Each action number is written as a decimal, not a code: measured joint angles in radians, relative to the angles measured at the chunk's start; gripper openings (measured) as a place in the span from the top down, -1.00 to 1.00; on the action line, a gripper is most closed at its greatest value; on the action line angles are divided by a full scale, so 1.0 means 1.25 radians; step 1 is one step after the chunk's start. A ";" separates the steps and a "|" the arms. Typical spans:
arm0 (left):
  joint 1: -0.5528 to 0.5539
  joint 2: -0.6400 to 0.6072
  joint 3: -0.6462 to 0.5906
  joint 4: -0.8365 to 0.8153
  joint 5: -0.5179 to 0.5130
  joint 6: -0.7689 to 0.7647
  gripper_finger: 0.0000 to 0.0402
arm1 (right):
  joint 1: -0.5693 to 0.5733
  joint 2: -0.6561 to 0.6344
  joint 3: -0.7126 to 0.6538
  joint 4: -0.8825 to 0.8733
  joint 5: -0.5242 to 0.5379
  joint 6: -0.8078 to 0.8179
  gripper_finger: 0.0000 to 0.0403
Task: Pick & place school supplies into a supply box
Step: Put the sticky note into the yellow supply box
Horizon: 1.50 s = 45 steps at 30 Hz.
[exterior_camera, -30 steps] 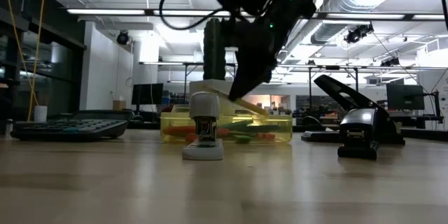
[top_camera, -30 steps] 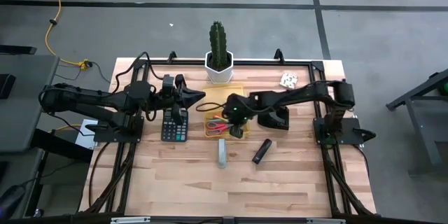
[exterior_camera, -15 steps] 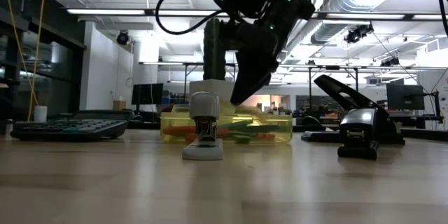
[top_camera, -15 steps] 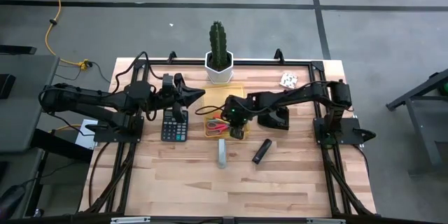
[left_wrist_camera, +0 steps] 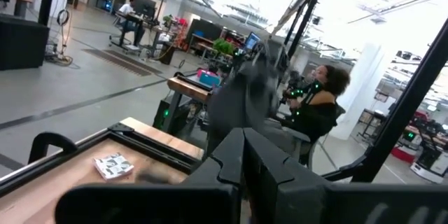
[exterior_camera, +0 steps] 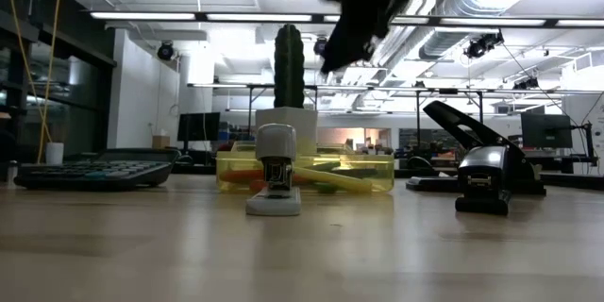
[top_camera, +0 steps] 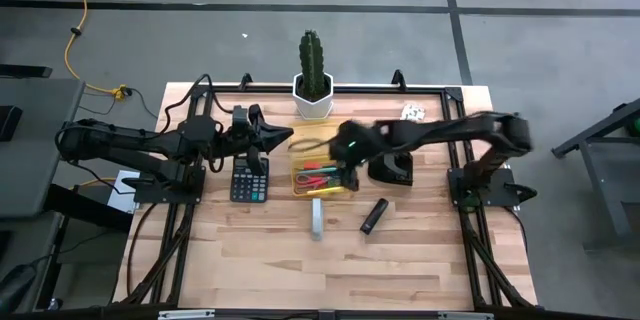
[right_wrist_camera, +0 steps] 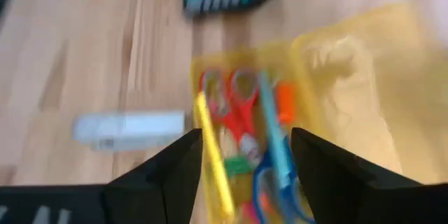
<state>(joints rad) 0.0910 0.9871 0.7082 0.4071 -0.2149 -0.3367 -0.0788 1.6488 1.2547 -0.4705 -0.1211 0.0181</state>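
The desk is of light wooden planks with a dark frame around it, and it stands on a grey floor. In the low view the room behind is a big workshop with long ceiling lamps. In the left wrist view one person sits at a far bench and another sits nearer.

The supply box is yellow and translucent and lies in the middle of the desk, in front of the white cactus pot. In it I see red-handled scissors, blue-handled scissors, one yellow pencil and some small green and orange pieces.

Beside the box lies one black calculator. One white stapler and one small black object lie nearer the front. One black hole punch stands to the right.

The right tool hangs above the box with its fingers half apart and holds nothing. The left tool is closed and empty, above the calculator.
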 joint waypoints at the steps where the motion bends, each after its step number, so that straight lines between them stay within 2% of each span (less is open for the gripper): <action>1: 0.000 0.000 0.000 -0.002 0.001 0.000 1.00 | -0.008 -0.034 -0.015 0.011 0.002 0.003 -0.04; 5: 0.000 -0.005 0.000 -0.038 0.001 0.000 1.00 | -0.039 -0.205 -0.145 0.161 0.006 0.055 0.01; 10: 0.000 -0.005 0.000 -0.071 0.001 0.000 1.00 | -0.049 -0.391 -0.378 0.516 0.006 0.163 0.06; 15: 0.000 -0.005 0.000 -0.071 -0.005 0.027 1.00 | -0.041 -0.482 -0.558 0.872 0.062 0.273 0.09; 17: 0.000 -0.005 0.000 -0.072 -0.006 0.039 1.00 | -0.040 -0.494 -0.599 0.953 0.093 0.303 0.09; 28: 0.001 -0.005 0.000 -0.071 -0.013 0.042 1.00 | -0.040 -0.499 -0.616 0.982 0.108 0.316 0.09; 30: 0.001 -0.005 0.000 -0.071 -0.013 0.042 1.00 | -0.039 -0.499 -0.616 0.951 0.141 0.334 0.09; 32: 0.001 -0.005 0.000 -0.071 -0.013 0.042 1.00 | -0.042 -0.499 -0.614 0.885 0.227 0.386 0.09; 34: 0.001 -0.005 0.000 -0.071 -0.015 0.042 1.00 | -0.058 -0.499 -0.589 0.728 0.326 0.472 0.09; 36: 0.001 -0.005 0.000 -0.071 -0.025 0.042 1.00 | -0.091 -0.499 -0.541 0.499 0.386 0.582 0.09; 39: 0.001 -0.005 0.000 -0.071 -0.028 0.042 1.00 | -0.161 -0.481 -0.458 0.124 0.414 0.704 0.09; 41: 0.001 -0.005 0.000 -0.071 -0.028 0.042 1.00 | -0.211 -0.463 -0.426 -0.046 0.429 0.743 0.09; 45: 0.002 -0.005 0.000 -0.072 -0.028 0.042 1.00 | -0.312 -0.431 -0.412 -0.181 0.424 0.806 0.09</action>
<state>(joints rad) 0.0929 0.9806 0.7086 0.3173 -0.2497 -0.2847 -0.4689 1.1104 0.7391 -0.6962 0.4093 1.0262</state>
